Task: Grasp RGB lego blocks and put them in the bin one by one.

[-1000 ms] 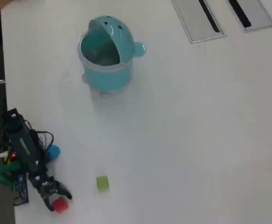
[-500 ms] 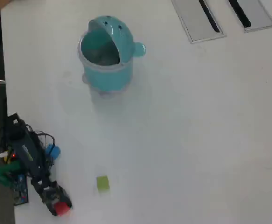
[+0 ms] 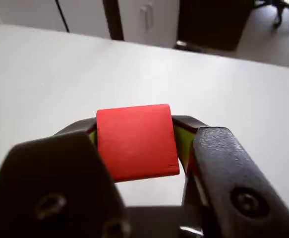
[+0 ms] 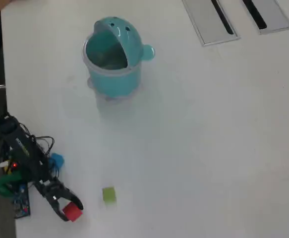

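My gripper [image 4: 70, 209] sits at the lower left of the overhead view, shut on the red block [image 4: 72, 212]. In the wrist view the red block [image 3: 137, 141] fills the space between the two dark fingers [image 3: 233, 168], held off the white table [image 3: 134, 64]. The yellow-green block [image 4: 108, 194] lies on the table just right of the gripper. The blue block [image 4: 56, 160] rests beside the arm, partly hidden by it. The teal bin [image 4: 113, 59] stands at the upper middle, its lid tipped back and its mouth open.
Two grey slotted panels [image 4: 213, 22] are set into the table at the top right. The table's left edge [image 4: 4, 89] runs close to the arm's base [image 4: 8, 186]. Cables trail around the base.
The gripper closed on the red block and has lifted it slightly, shifting right toward the yellow-green block. The arm's upper part has swung back to the left.
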Motion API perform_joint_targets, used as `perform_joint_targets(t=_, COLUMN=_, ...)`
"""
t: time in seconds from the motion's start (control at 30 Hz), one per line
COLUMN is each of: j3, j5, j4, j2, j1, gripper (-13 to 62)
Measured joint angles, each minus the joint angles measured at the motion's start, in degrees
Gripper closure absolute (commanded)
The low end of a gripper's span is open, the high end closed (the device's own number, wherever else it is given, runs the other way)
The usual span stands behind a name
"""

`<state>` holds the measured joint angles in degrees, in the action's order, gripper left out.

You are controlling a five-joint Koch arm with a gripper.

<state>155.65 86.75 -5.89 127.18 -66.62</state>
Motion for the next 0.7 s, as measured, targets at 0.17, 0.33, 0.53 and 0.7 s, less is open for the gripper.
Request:
perform_joint_targets(t=0.17, j3=-0.18, j5=-0.53, j4=0.0, j2=4.13, j1=7.65, gripper=46.8)
perform_joint_targets(t=0.33, j3=-0.09, j5=-0.62, j4=0.0, j2=4.13, j1=12.57, gripper=46.8)
perform_joint_targets(t=0.53, j3=-11.87, j5=-0.35, j4=-0.09, j2=4.13, j1=23.55, gripper=46.9)
perform_joint_targets(t=0.7, j3=-12.74, j5=1.58, j4=-0.09, j2=4.13, j1=30.59, gripper=46.9)
